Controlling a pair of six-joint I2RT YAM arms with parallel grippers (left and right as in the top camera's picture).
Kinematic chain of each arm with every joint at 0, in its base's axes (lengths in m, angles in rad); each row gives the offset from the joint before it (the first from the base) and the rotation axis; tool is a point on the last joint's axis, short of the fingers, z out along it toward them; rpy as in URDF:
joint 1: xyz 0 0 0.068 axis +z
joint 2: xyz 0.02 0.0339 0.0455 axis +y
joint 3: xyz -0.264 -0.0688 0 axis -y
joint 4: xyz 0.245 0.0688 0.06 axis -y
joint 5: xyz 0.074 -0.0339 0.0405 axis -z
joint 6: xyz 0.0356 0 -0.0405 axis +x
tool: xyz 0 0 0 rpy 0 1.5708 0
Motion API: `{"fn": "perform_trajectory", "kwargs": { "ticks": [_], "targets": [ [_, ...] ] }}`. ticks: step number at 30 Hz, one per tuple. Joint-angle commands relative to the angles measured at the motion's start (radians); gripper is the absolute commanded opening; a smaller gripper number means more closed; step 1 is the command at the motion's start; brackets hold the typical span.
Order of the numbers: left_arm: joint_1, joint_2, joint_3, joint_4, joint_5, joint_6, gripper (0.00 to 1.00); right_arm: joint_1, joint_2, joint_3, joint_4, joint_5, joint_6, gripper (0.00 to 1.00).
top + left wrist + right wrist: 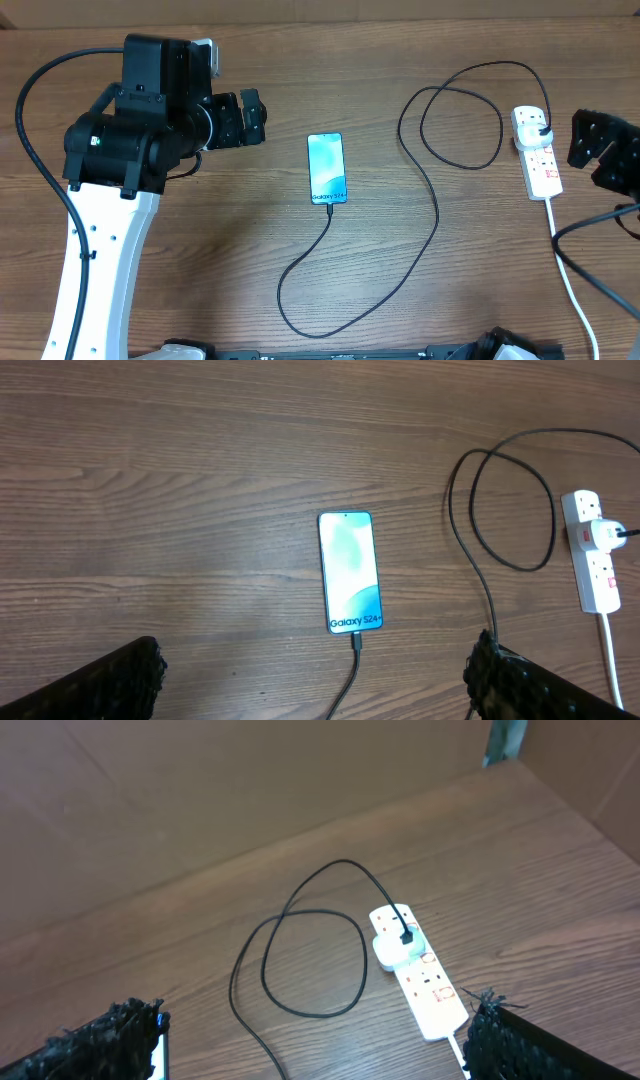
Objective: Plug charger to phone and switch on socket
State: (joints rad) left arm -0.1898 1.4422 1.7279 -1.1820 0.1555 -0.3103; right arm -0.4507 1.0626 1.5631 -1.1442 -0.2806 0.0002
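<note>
The phone (327, 168) lies flat mid-table with its cyan screen lit; it also shows in the left wrist view (350, 572). The charger (436, 212), a thin black cable, has its tip in the phone's near end (355, 644). It loops across the table to the socket (541, 160), a white power strip at the right. Its plug end (398, 944) sits in the strip's middle outlet. My left gripper (250, 117) is open and empty, left of the phone and above the table (315, 685). My right gripper (592, 142) is open and empty, just right of the strip (310, 1045).
The strip's white cord (572, 280) runs toward the front right edge. A black arm cable (600, 225) lies beside it. A brown wall (250, 790) backs the wooden table.
</note>
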Motion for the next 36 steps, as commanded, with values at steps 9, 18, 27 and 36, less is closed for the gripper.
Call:
{"fn": "perform_trajectory", "kwargs": {
  "ticks": [9,18,27,36],
  "targets": [
    [-0.007,0.003,0.01,0.002,-0.01,0.019,1.0,0.002,0.135,0.003,0.005,0.011,-0.008,1.0],
    [-0.007,0.003,0.01,0.002,-0.01,0.019,1.0,0.002,0.275,0.003,0.005,0.011,-0.008,1.0],
    [-0.007,0.003,0.01,0.001,-0.01,0.019,1.0,0.002,0.406,0.003,0.006,0.011,-0.008,1.0],
    [-0.007,0.002,0.01,0.001,-0.009,0.019,1.0,0.002,0.452,0.003,0.009,0.011,-0.008,1.0]
  ]
}}
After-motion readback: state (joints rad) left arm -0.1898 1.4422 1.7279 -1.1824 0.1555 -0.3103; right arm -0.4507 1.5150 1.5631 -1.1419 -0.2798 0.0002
